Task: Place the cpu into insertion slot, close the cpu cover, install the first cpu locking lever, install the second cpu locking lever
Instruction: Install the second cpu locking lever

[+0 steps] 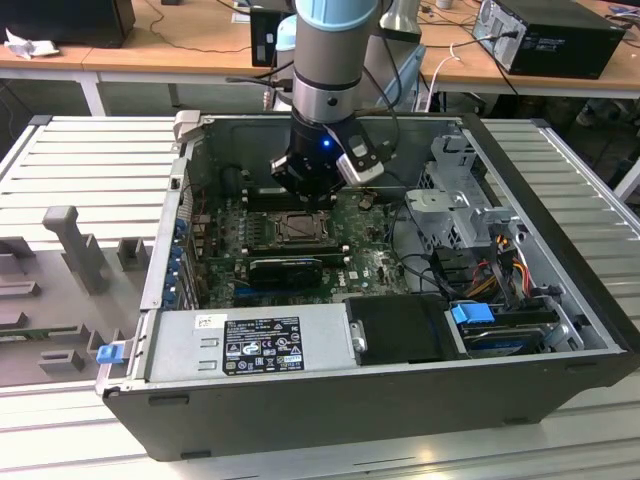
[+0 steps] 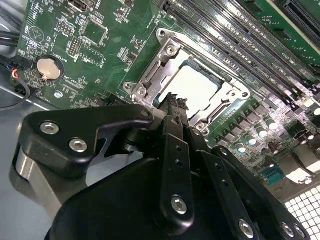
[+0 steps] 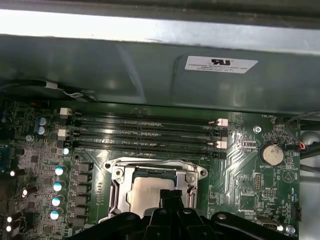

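Slatted grey table (image 1: 90, 160) carries an open computer case (image 1: 560, 300), with wooden desks and other machines behind it. Inside, the arm hangs straight over the green board (image 1: 370, 260), its pincer (image 2: 172, 102) drawn narrow to a point and holding nothing. In both wrist views the cpu (image 2: 192, 85) lies flat in the slot (image 3: 112, 192), pale face up, with the cover (image 2: 227, 100) down around it as a silvery frame. The pincer tips sit just above the near edge of that frame, so the socket lies directly below and slightly ahead of them; whether they touch metal I cannot tell. White labels on the case wall (image 3: 220, 64) and the power supply (image 1: 262, 345) carry print too small to make out.
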Robot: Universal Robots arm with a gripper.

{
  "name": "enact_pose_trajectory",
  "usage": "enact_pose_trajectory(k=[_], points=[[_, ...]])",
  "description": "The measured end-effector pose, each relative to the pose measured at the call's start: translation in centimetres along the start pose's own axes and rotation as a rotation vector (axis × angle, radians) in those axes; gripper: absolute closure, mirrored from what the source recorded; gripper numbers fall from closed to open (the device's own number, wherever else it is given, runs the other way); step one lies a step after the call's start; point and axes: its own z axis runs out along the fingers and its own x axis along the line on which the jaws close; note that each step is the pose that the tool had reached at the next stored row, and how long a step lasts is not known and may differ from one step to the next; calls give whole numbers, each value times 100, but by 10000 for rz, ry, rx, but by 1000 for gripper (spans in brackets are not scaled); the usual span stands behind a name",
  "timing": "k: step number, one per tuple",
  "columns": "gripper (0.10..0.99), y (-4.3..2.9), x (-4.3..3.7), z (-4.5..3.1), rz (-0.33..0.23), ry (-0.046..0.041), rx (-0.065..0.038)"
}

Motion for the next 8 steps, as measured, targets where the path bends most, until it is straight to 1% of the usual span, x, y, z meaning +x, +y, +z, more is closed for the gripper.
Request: enact_pose_trajectory(k=[2, 4, 7, 8], points=[[980, -7, 0, -8, -1, 0, -2], [980, -34, 2, -11, 0, -1, -1], [980, -89, 6, -16, 0, -1, -1], [980, -131, 8, -19, 0, 1, 0]])
